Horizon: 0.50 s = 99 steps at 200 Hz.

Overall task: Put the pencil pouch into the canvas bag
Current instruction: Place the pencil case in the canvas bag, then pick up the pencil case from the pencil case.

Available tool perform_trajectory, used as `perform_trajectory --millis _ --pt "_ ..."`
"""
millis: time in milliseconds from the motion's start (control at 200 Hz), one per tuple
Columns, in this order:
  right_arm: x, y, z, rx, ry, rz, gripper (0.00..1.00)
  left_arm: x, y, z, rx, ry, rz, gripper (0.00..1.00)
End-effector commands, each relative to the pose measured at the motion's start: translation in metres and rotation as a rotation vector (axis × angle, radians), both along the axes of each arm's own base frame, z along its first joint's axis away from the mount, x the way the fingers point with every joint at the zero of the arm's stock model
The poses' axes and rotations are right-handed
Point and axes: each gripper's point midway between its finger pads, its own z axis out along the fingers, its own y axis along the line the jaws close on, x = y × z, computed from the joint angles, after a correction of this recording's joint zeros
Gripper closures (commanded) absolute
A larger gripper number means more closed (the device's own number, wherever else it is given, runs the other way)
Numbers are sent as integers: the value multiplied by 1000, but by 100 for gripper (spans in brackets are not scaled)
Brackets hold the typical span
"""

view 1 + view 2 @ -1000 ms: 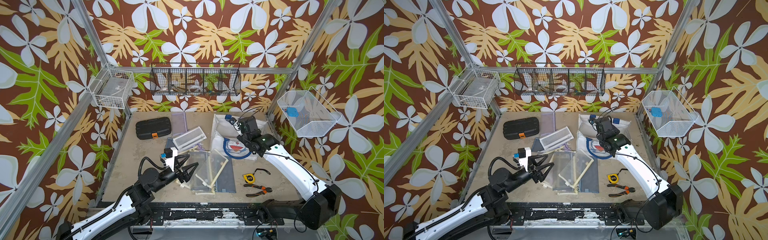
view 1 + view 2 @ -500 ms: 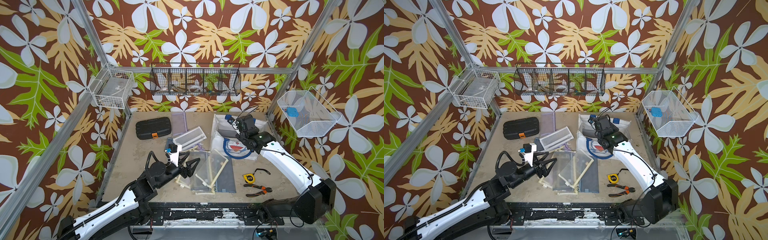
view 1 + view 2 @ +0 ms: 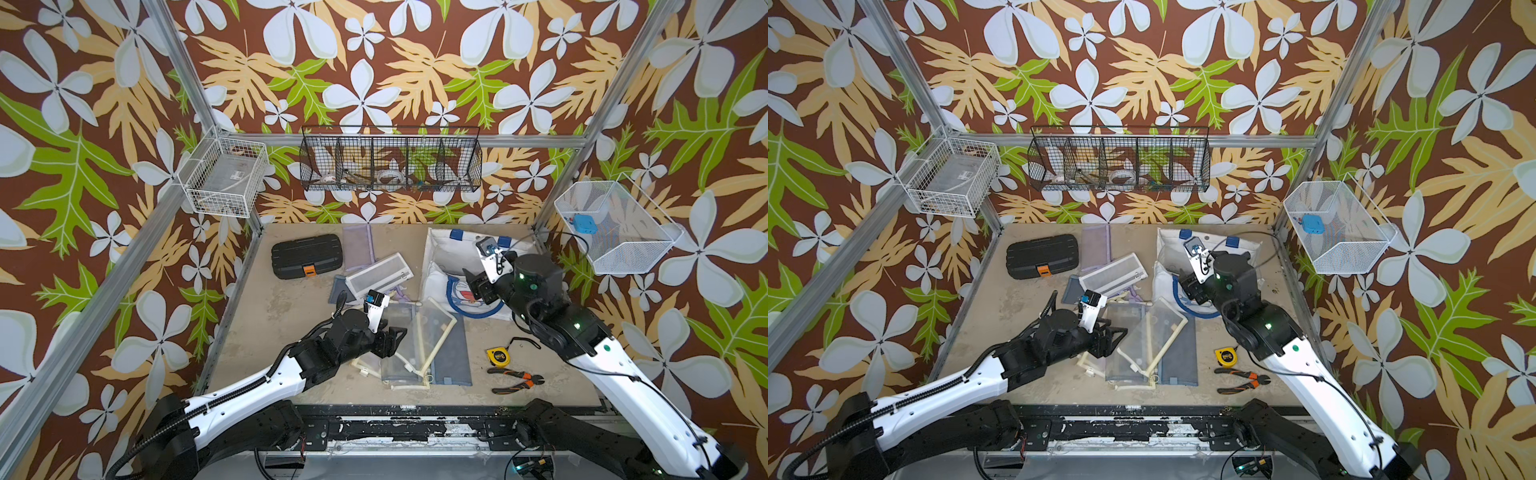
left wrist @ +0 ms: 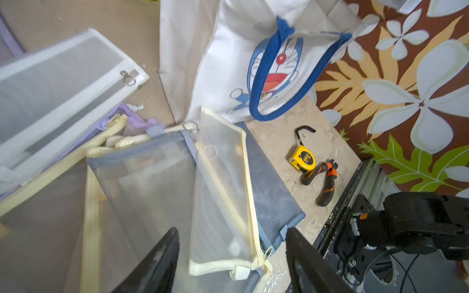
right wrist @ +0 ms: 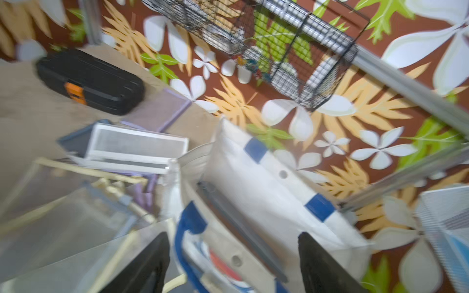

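**Both grippers open, the pouch inside the bag**

The left gripper (image 4: 231,266) hangs low over a heap of mesh pouches. Its two black fingers (image 4: 157,261) stand wide apart and clamp nothing. Directly in front of it lies a mesh pouch (image 4: 220,190), a transparent one with a cream rim, resting flat on a blue-grey pouch (image 4: 271,195). In the left wrist view the near end of this pouch sits between the two fingers, but whether a fingertip touches the mesh cannot be told.

On the bare table (image 3: 282,316) to the right of this gripper are a yellow tape measure (image 3: 497,356) and, just beside it, pliers (image 3: 515,380) with orange and black handles.

Farther ahead, the right gripper (image 3: 473,282) hovers over the canvas bag (image 3: 449,257). Its jaws are also spread wide and hold nothing. The bag lies on the table below it, with a blue handle under the fingers and the cartoon face turned toward the pouches. The pencil pouch is inside the bag, and the far corner of the cream-rimmed pouch reaches the bag's lower edge. The right wrist view is blurred.

To the left of the right gripper a white mesh pouch (image 3: 380,272) lies on top of other pouches. Beyond that pouch sits a black case (image 3: 307,261) with an orange latch. On the far wall, behind both grippers, hangs a black wire basket (image 3: 390,164).
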Motion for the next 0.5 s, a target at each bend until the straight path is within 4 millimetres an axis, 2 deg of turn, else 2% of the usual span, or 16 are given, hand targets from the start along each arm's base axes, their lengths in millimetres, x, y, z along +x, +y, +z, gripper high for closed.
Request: perform_trajectory --millis 0,125,210,340,435,490 --pt "-27 28 -10 253 82 142 18 -3 -6 -18 35 58 -26 35" --pt "-49 41 -55 411 203 206 16 4 -13 -34 43 105 -33 36" --pt "-53 44 -92 515 308 174 13 14 -17 -40 15 148 -42 37" --pt "-60 53 -144 578 469 151 11 25 -24 -53 57 183 -46 38" --pt "-63 56 -170 595 526 132 9 28 -27 -66 98 214 -46 39" --pt "-66 58 -178 602 533 130 8 28 -29 -73 105 229 -51 39"
